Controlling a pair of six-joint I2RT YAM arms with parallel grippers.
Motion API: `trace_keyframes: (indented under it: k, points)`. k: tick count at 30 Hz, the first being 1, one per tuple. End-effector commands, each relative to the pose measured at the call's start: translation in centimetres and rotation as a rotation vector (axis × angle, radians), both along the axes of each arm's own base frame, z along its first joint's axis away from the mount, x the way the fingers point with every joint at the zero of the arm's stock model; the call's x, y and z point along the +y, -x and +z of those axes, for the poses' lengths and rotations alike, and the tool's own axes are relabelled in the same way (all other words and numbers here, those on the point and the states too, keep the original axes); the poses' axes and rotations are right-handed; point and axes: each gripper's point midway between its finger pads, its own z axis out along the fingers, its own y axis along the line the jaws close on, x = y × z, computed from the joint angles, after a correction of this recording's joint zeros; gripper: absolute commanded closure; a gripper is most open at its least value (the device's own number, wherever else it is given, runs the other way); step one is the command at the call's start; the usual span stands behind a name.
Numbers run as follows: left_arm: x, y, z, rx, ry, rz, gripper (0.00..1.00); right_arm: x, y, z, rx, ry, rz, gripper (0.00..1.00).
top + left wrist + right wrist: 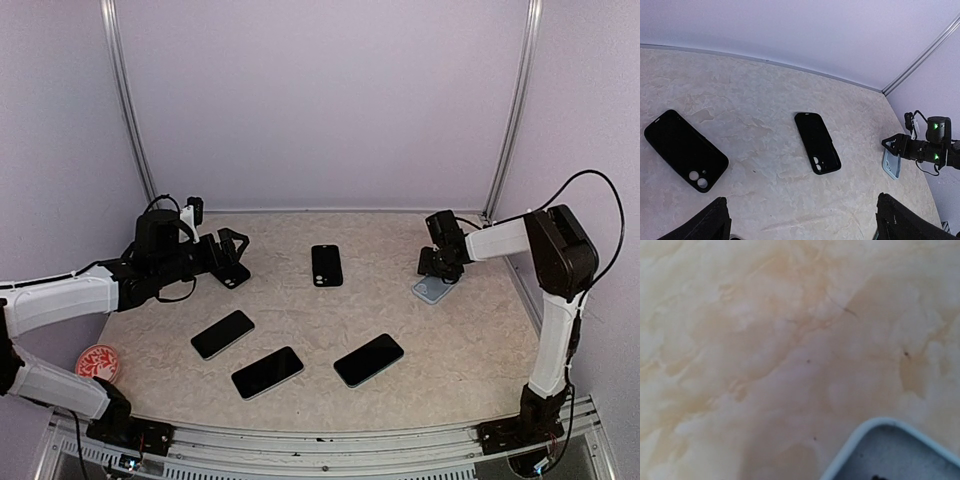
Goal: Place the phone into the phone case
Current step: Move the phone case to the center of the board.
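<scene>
Top view: the right tool (440,266) is hanging over the pale blue phone case (432,291), its opening impossible to tell; the phones (368,360) are lying well apart from it. Left wrist view: the left tool (802,220) is gaping wide, holding nothing. Right wrist view: the case is showing only one corner, so an off-centre pinch is likely risking a skid.

Matt black case (817,142); glossy phone (368,360); marbled table (460,340).

Beige, marble-patterned tabletop (470,340), enclosed on three sides by plain pale-lilac walls (320,100); slim metal posts (130,110) at both rear corners; slotted metal rail (330,440) along near edge; soft, even lighting throughout.
</scene>
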Motion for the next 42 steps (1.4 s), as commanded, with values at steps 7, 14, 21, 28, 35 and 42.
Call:
trace_keyframes:
  k: [7,14,21,28,35,42]
  points:
    - [-0.2,0.3,-0.1,-0.014,0.022,-0.006,0.01,1.4,-0.8,-0.7,0.015,0.006,0.016,0.51]
    - [-0.1,0.5,-0.5,-0.009,0.020,-0.006,0.01,2.3,-0.7,-1.2,0.027,0.006,0.043,0.64]
    - [0.0,0.6,-0.7,-0.006,0.026,-0.003,0.01,4.2,-0.5,-0.8,0.019,0.002,0.104,0.76]
    - [0.1,0.7,-1.0,-0.004,0.032,-0.001,0.01,6.3,-0.2,-0.6,0.030,0.031,0.201,0.90]
    - [-0.2,1.1,-1.2,0.003,0.043,-0.023,0.01,8.4,0.2,0.2,0.031,0.056,0.314,1.00]
    - [-0.2,1.2,-1.5,0.009,0.046,-0.022,0.01,11.7,1.0,1.6,0.002,0.161,0.575,1.00]
